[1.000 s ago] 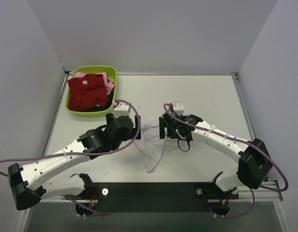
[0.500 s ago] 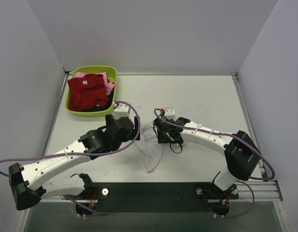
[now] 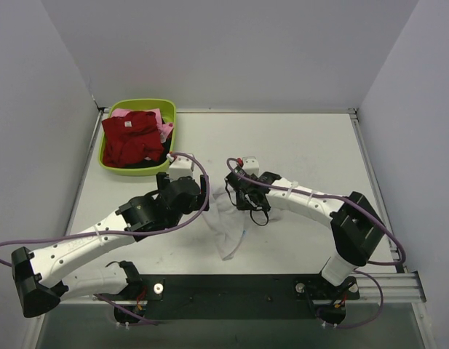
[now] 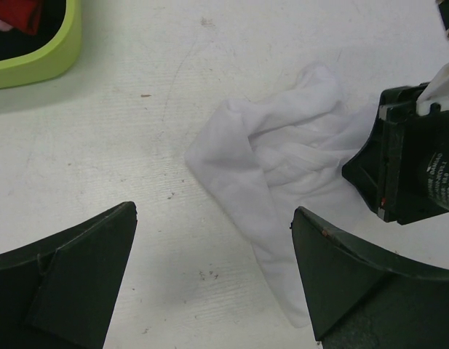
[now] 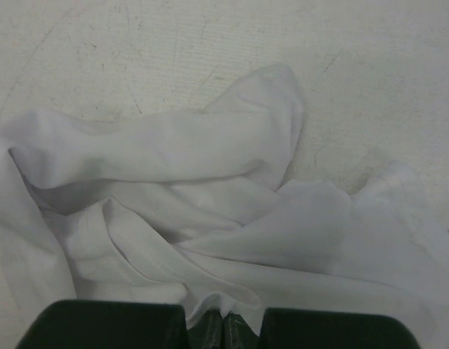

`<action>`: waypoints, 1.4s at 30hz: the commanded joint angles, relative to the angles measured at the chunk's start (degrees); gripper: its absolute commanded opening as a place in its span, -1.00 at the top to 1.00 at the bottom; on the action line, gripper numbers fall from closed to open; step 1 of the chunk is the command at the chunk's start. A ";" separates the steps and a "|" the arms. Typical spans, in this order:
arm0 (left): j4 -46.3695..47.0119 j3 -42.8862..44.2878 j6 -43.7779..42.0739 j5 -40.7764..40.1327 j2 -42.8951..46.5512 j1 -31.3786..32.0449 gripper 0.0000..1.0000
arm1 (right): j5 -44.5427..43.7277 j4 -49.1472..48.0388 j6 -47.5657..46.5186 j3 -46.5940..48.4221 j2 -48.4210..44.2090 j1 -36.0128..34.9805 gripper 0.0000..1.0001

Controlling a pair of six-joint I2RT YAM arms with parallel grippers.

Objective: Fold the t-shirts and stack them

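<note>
Leftward across the table (image 3: 311, 138) is how the right claw (image 3: 242, 198) has travelled over the last second, and its jaws have gone from wide apart to fully closed. The wrist view shows its tips pressed together on a ridge of the white t-shirt (image 5: 209, 218), so it appears to have pinched a fold at the near edge of the heap. The shirt lies crumpled straight ahead of that claw and spills away to both sides. The left claw (image 4: 213, 218) hangs with its jaws spread wide and nothing between them, the shirt just ahead of it and slightly to its right, with the right claw on the cloth's far side. To do this step well, I judge the right claw should lift slowly, so that a thin pinch does not slip and it becomes plain whether one layer or several came up. The left claw could then take a second edge, and the two could draw the shirt flat before any fold. The lime-green basin (image 3: 140, 104) sits well apart, beyond the left claw and to its left. It holds the dark red t-shirt (image 3: 133, 134) on top, with the pink t-shirt (image 3: 164, 125) peeking out beneath along the far and right edges.
</note>
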State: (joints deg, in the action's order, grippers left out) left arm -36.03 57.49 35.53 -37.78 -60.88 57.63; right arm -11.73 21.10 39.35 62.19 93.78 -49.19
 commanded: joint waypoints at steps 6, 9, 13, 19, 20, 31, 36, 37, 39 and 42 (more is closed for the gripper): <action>0.34 -0.45 0.24 -1.60 1.20 -1.02 -0.95 | -10.50 13.95 -14.73 31.55 -3.07 -0.73 1.00; 1.05 -0.45 0.07 -1.51 1.73 -1.72 -0.95 | -10.34 21.50 -20.45 51.61 -0.80 -0.91 1.00; 1.75 -0.37 -0.11 -0.72 2.17 -2.69 -0.95 | -8.31 30.04 -23.62 67.70 -0.77 -3.10 1.00; 5.18 -0.63 -1.51 1.30 2.00 -3.75 -0.95 | -17.27 30.14 -22.22 54.58 -18.05 -8.20 1.00; 6.05 -0.63 -1.51 1.65 1.82 -3.84 -0.95 | -19.63 30.14 -21.34 51.83 -20.45 -8.29 1.00; 15.99 0.86 -2.92 9.64 -8.45 -3.49 -0.95 | -39.59 45.40 -2.01 30.36 -41.48 -8.29 1.00; 17.31 3.50 -2.83 10.10 -13.64 -2.17 -0.95 | -42.94 45.71 -1.80 32.63 -40.96 -7.94 1.00; 17.31 3.94 -2.83 10.01 -13.56 -2.17 -0.95 | -42.07 41.78 -3.83 33.60 -39.30 -7.85 1.00; 16.87 4.12 -3.01 9.75 -12.17 -2.17 -0.95 | -38.65 38.07 -10.40 38.93 -35.70 -7.42 1.00; 15.64 4.73 -3.53 8.61 -9.79 -2.17 -0.95 | -28.03 31.82 -18.57 50.33 -24.55 -7.24 1.00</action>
State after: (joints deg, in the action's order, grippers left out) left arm -22.59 57.80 32.99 -28.12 -75.07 55.42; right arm -47.72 62.61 31.94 101.41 58.04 -56.80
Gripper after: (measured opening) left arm 0.975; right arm 0.032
